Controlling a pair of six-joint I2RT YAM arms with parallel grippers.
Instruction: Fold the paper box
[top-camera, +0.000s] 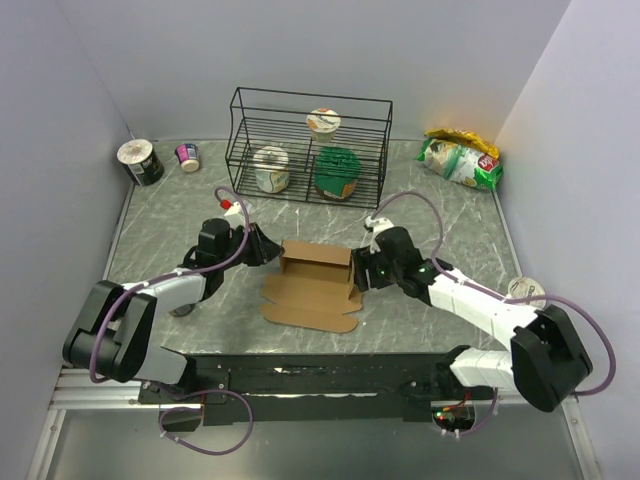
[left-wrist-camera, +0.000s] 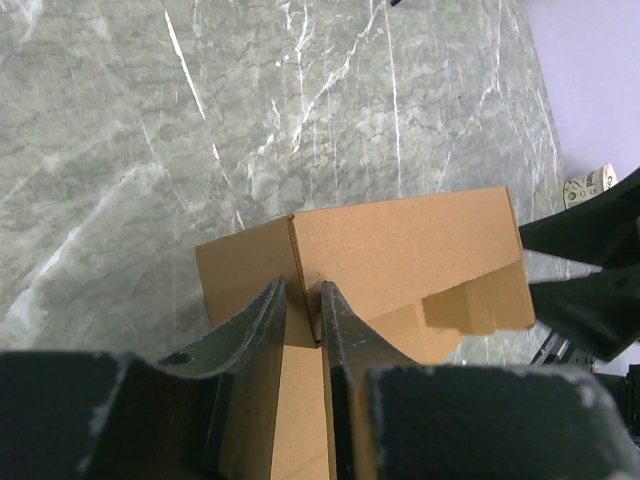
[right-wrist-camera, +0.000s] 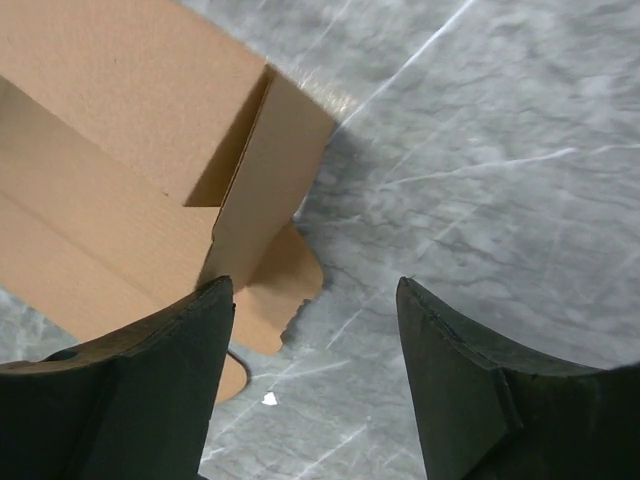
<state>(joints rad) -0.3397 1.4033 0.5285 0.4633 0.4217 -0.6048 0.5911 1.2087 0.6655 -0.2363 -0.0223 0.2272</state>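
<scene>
The paper box (top-camera: 315, 282) lay mid-table (top-camera: 170, 215), with the left gripper (top-camera: 272, 250) at its left end and the right gripper (top-camera: 358, 272) at its right. A wire rack (top-camera: 308, 100) holding cups (top-camera: 271, 168) stood behind it. A dark container sat far left and a snack bag (top-camera: 460, 158) far right.

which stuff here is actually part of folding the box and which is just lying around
In the job: paper box; left gripper, pinching its wall; right gripper, open beside it.

Lying about: wire rack; three tubs in it; snack bag; dark container; small pink cup; cup by the right arm.
</scene>
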